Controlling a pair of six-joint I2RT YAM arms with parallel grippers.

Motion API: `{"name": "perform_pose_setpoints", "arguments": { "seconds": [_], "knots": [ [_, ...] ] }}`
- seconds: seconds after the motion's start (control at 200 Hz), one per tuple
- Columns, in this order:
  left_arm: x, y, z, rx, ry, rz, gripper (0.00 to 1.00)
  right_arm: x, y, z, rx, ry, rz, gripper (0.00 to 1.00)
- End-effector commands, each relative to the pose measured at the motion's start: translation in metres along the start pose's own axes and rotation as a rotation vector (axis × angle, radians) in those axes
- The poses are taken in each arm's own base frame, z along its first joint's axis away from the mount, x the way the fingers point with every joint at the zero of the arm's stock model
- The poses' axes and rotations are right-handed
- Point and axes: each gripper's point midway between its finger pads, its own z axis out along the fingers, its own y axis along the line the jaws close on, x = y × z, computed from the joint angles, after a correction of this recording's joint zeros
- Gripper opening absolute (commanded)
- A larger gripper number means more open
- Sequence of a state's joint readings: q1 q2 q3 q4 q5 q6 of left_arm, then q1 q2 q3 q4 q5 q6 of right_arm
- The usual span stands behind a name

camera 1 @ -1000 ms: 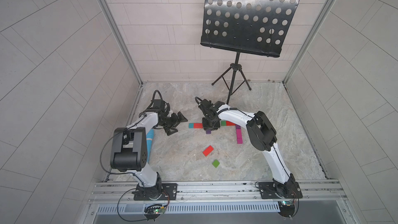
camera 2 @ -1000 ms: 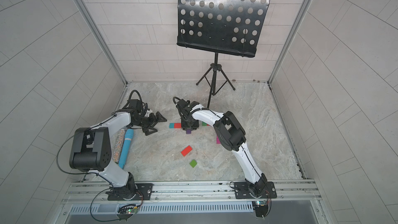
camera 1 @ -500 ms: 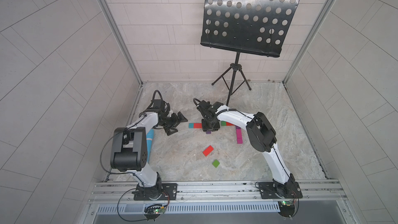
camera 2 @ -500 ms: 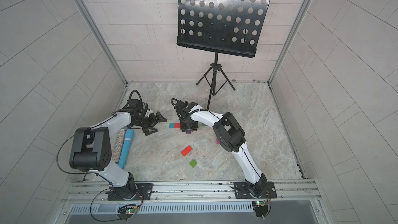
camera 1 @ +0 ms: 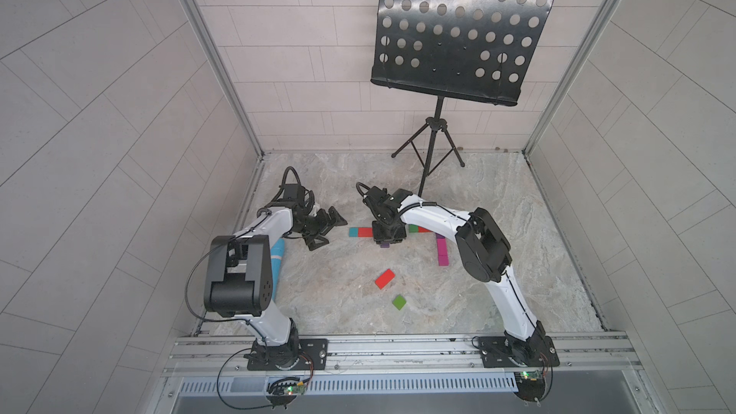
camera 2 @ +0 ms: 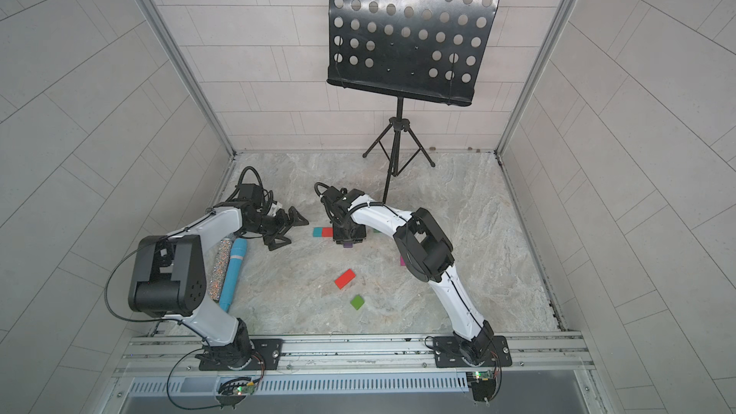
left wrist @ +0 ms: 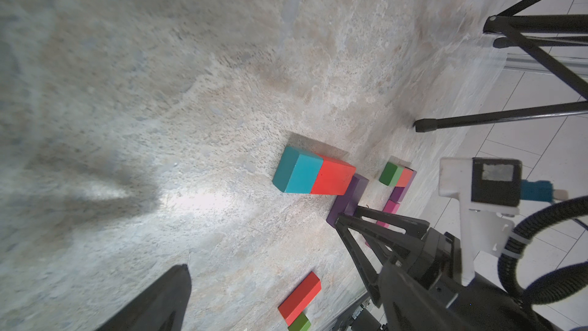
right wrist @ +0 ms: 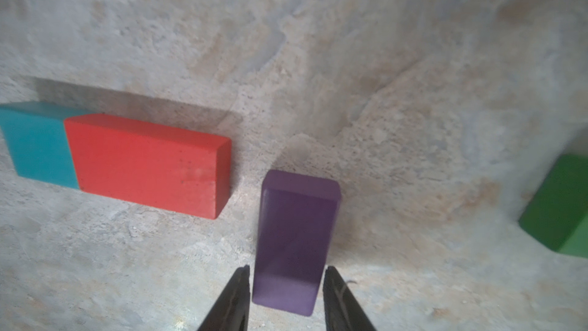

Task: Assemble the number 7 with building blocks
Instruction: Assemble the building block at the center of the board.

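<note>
Right jaws now narrower astride purple block (right wrist: 296, 237), grip unclear; left jaws wide; red block (right wrist: 146, 163) beside.

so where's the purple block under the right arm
In the right wrist view the purple block lies flat between the fingers of the right gripper, just off the end of the red block, with the green block further off on its other side.

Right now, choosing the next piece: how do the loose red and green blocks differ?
The red block is a long rectangle; the green block is a short square. The red block lies farther back, the green block nearer the rail. Both lie flat and loose.
</note>
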State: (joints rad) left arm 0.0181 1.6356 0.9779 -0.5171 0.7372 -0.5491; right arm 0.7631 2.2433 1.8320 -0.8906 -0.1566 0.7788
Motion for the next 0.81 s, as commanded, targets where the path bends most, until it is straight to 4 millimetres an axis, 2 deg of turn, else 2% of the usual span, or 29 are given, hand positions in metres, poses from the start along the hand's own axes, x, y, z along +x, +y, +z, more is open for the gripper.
{"name": "perform_pose_setpoints", "arguments": {
  "seconds": [0.0, 0.801],
  "knots": [
    [0.002, 0.000, 0.002, 0.000, 0.013, 0.015, 1.00, 0.004, -0.006, -0.006, 0.038, 0.004, -0.005, 0.41],
    [0.003, 0.002, 0.005, -0.001, 0.023, 0.015, 1.00, 0.008, 0.005, 0.007, 0.026, 0.038, -0.010, 0.37]
  ]
}}
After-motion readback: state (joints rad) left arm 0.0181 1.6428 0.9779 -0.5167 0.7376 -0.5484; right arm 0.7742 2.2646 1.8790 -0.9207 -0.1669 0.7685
